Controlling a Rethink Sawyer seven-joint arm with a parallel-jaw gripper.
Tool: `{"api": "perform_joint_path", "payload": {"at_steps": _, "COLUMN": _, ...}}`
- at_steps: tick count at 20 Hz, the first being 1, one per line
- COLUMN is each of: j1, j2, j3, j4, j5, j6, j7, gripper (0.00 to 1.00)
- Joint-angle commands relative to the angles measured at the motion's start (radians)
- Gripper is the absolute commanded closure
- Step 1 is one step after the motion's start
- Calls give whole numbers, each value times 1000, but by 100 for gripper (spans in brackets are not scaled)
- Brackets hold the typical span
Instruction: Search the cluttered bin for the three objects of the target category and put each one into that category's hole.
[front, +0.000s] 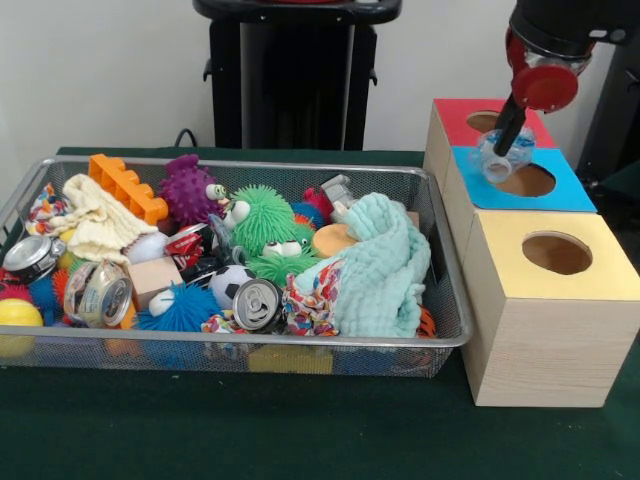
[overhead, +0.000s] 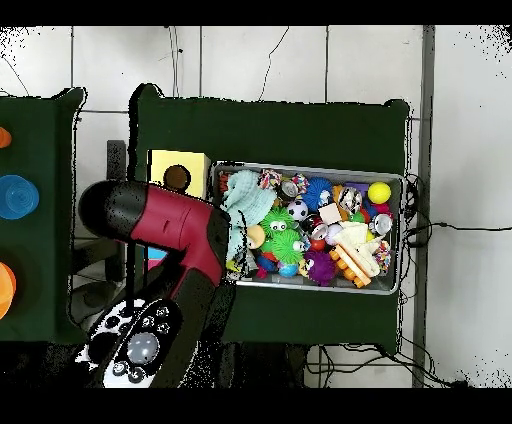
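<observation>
- Pale wall behind, dark green cloth on the table (front: 300, 430); overhead, white floor tiles and cables around the table.
- Gripper (front: 508, 152) hangs over the blue-topped box (front: 565, 195); its black fingers (front: 510, 120) are closed on a clear crumpled plastic bottle (front: 503, 157), which sits just above the rim of that box's round hole (front: 527, 180).
- Above the fingers, a red wrist joint and the black arm (front: 560, 30) run out of the top right corner of the front view. In the overhead view the red and black arm (overhead: 170, 225) covers the blue and red boxes, and the gripper itself is hidden there.
- Three wooden boxes stand in a row right of the bin, touching each other: red-topped box (front: 462, 115) farthest, blue in the middle, yellow-topped box (front: 552, 262) nearest, each with one round hole.
- Wire mesh bin (front: 240, 345) lies just left of the boxes, packed full.
- In the bin: mint green cloth (front: 385, 270) heaped at the right end; crushed drink can (front: 257, 303) at the front, beside a patterned rag (front: 312, 305); two more cans (front: 98, 293) at front left; green spiky ball with eyes (front: 262, 218) mid-bin; purple spiky toy (front: 190, 188) and orange toy brick (front: 125, 186) along the far side; cream cloth (front: 100, 222); blue spiky ball (front: 182, 310); small soccer ball (front: 228, 282); yellow ball (front: 18, 315) in the front left corner.
</observation>
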Motion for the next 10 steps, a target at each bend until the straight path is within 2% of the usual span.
{"api": "perform_joint_path", "payload": {"at_steps": 1, "j1": -3, "j2": 105, "j3": 97, "j4": -36, "j5": 12, "j6": -6, "j7": 227, "gripper": 100}}
{"api": "perform_joint_path", "payload": {"at_steps": 5, "j1": -2, "j2": 162, "j3": 99, "j4": -112, "j5": 27, "j6": 18, "j7": 271, "gripper": 100}}
{"api": "perform_joint_path", "payload": {"at_steps": 10, "j1": 1, "j2": 154, "j3": 91, "j4": -138, "j5": 38, "j6": 68, "j7": 285, "gripper": 100}}
